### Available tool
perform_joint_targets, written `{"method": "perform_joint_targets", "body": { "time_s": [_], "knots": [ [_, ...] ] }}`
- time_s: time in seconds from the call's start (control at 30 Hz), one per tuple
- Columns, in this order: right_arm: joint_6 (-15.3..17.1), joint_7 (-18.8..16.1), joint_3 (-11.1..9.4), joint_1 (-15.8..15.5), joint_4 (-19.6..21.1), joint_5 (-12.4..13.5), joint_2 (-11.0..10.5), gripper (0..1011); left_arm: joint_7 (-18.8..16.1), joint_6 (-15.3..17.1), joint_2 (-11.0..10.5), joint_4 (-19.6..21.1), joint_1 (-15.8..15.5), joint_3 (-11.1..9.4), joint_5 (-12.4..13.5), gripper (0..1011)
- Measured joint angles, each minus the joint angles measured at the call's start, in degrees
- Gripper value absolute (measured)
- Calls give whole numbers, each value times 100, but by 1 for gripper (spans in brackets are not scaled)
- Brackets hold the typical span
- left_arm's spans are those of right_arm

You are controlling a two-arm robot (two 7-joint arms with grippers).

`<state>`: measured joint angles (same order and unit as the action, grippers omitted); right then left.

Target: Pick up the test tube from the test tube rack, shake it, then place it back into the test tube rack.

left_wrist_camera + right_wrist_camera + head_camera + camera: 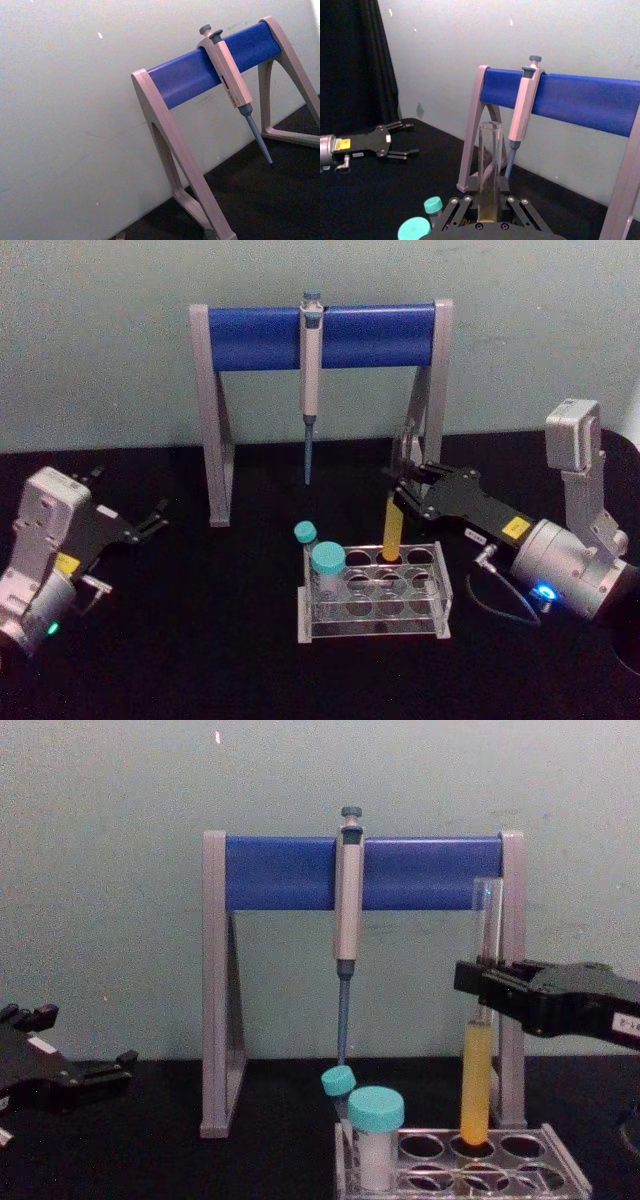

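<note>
— Two hands on show; which one is working?

— Right hand, reaching in from the right over the black counter; its fingers are clenched on the test tube, one either side of the glass, well above the yellow liquid.

— And the tube itself?

— Upright; its round bottom sits at a hole in the back row of the test tube rack, one hole in from the rack's right end. From chest height the right hand grips the clear upper part of the test tube, and the yellow fills the lower part down to the rim of the test tube rack; whether the bottom rests in the hole or hangs just inside it, I cannot tell.

— Anything else in that rack?

— Two teal-capped tubes at its left end; the big one in front, the small one behind it.

— The left hand?

— Parked far out on the left, low over the counter; the left hand is released, fingers spread with nothing between them, well apart from the rack.

— Behind all this?

— Grey stand with a blue bar; a pipette hangs from the middle of the bar, tip pointing down, behind the rack and touching none of it.
</note>
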<state>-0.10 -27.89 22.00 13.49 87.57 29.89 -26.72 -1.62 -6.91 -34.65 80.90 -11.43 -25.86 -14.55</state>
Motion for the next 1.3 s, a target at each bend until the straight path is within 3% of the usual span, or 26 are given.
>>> {"method": "perform_joint_targets", "body": {
  "time_s": [0.57, 1.3],
  "knots": [
    [-129, 31, 84, -10, -183, -280, 57, 229, 0, 0, 0, 0, 0, 0, 0, 1010],
    [-79, 73, 71, -124, -370, -384, 178, 229, 0, 0, 0, 0, 0, 0, 0, 1010]
  ]
}}
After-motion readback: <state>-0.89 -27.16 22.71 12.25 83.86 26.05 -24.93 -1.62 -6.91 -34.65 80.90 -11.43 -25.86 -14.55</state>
